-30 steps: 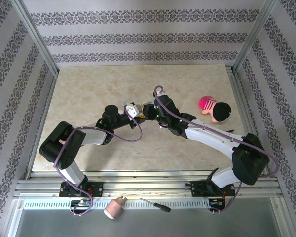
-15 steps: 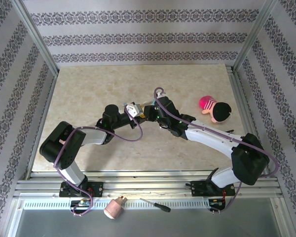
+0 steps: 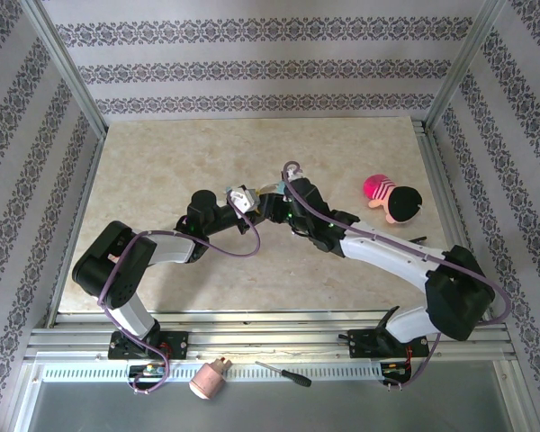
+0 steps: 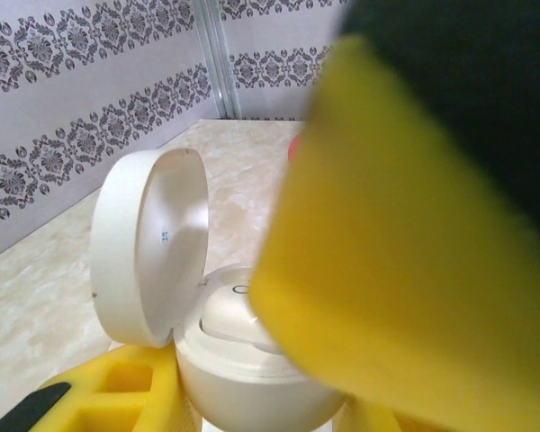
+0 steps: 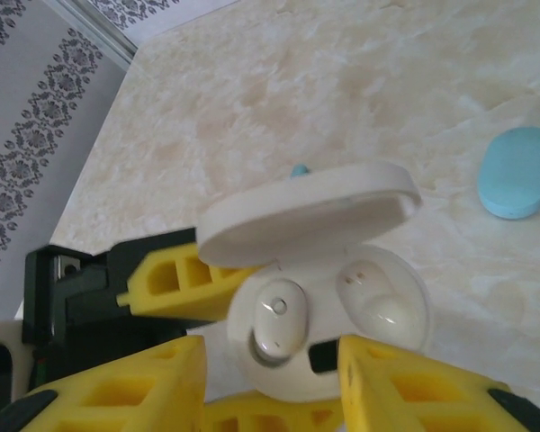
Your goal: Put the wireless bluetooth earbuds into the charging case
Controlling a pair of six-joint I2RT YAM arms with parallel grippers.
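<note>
Left gripper (image 3: pixel 241 200) clamps the open charging case (image 5: pixel 333 315) mid-table. Right gripper (image 5: pixel 268 391), jaws apart and empty, hovers just right of it, directly over the white earbud (image 5: pixel 274 326) seated in one well.

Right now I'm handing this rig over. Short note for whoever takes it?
The left pincer is shut on the base of the white case, whose lid is open.
The right pincer is open and empty, just over the case.
Done: one white earbud sits in a well of the case.
Unclear: the second well shows a pale rounded shape, which could be a bud or a bare socket.
A closed blue case lies on the table.
Left to do: check the second well and seat a bud if it is missing.
</note>
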